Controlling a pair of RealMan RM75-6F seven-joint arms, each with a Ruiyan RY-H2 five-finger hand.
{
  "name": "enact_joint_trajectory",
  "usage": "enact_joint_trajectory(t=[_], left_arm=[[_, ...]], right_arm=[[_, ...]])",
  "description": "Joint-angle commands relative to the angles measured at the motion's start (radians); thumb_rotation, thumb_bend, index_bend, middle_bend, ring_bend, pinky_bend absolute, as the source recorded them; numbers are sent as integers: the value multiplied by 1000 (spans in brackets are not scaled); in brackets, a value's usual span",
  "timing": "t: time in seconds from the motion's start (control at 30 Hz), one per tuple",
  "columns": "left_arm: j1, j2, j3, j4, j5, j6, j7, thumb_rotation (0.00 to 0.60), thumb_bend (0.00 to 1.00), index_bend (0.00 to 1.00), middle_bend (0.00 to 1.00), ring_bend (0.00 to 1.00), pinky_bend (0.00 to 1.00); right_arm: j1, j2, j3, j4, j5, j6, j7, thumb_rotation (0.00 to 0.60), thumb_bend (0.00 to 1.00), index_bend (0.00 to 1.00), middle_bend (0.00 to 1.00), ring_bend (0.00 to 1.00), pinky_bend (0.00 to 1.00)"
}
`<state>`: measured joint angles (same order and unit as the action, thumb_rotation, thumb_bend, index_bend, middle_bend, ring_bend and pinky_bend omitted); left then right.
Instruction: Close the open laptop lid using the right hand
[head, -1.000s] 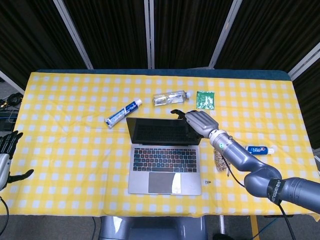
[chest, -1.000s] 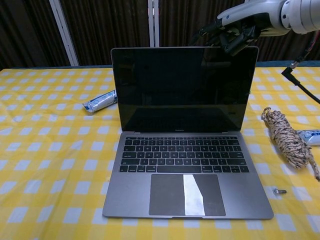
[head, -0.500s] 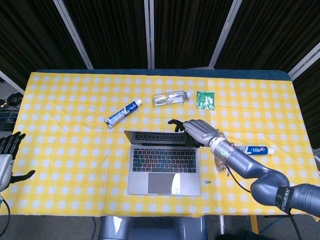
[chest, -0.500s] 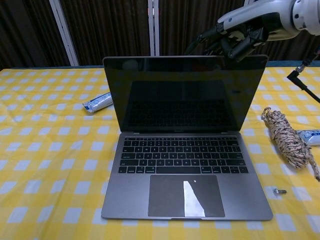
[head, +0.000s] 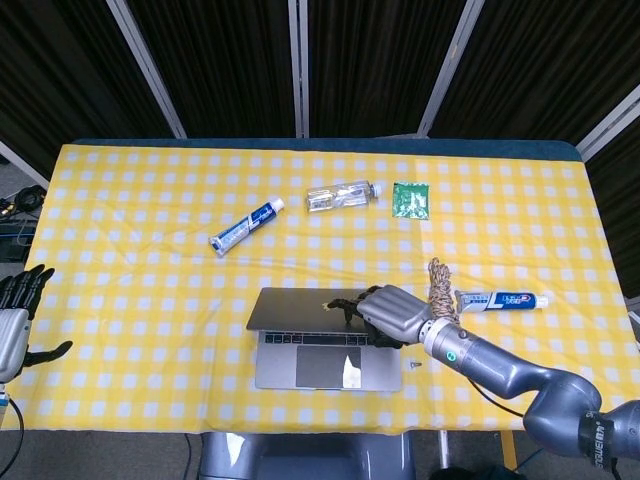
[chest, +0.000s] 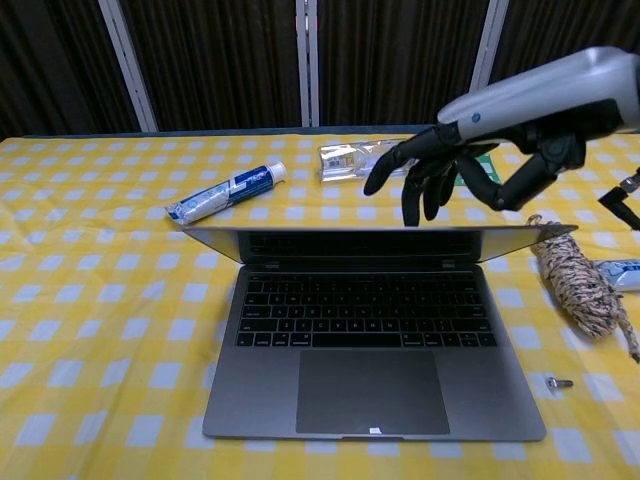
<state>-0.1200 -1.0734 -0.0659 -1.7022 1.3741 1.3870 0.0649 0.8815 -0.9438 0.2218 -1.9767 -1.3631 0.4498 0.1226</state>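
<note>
Grey aluminium laptop lid (chest: 375, 235) hung low over its keyboard at the bench's (head: 150, 290) near-centre. My right hand (head: 392, 314) lay directly on top, fingers (chest: 415, 185) partly curled, holding nothing. Left hand (head: 12, 325) idled far off, open.

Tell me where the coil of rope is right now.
The rope coil lies right of the laptop in the head view, between it and the toothpaste tube, just beyond the right hand.

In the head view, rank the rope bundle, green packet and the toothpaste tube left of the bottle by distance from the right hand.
From the right hand:
1. Rope bundle, just to its right.
2. Green packet, at the far side of the table.
3. Toothpaste tube, far left of it.
</note>
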Motion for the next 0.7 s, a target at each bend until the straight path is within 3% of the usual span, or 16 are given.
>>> enact_joint_trajectory(t=[0.03, 0.47, 0.7], left_arm=[[0, 0, 1, 0, 1, 1, 0, 600, 0, 0, 0, 0, 0], [-1, -3, 4, 4, 6, 0, -4, 600, 0, 0, 0, 0, 0], [0, -5, 5, 5, 9, 4, -3, 600, 0, 0, 0, 0, 0]], right_arm=[[-33, -19, -61, -13, -110, 40, -57, 600, 1000, 150, 287, 262, 241], [-102, -143, -196, 133, -410, 225, -334, 600, 1000, 157, 249, 226, 237], [-118, -205, -252, 216, -489, 284, -360, 600, 1000, 157, 239, 203, 220]])
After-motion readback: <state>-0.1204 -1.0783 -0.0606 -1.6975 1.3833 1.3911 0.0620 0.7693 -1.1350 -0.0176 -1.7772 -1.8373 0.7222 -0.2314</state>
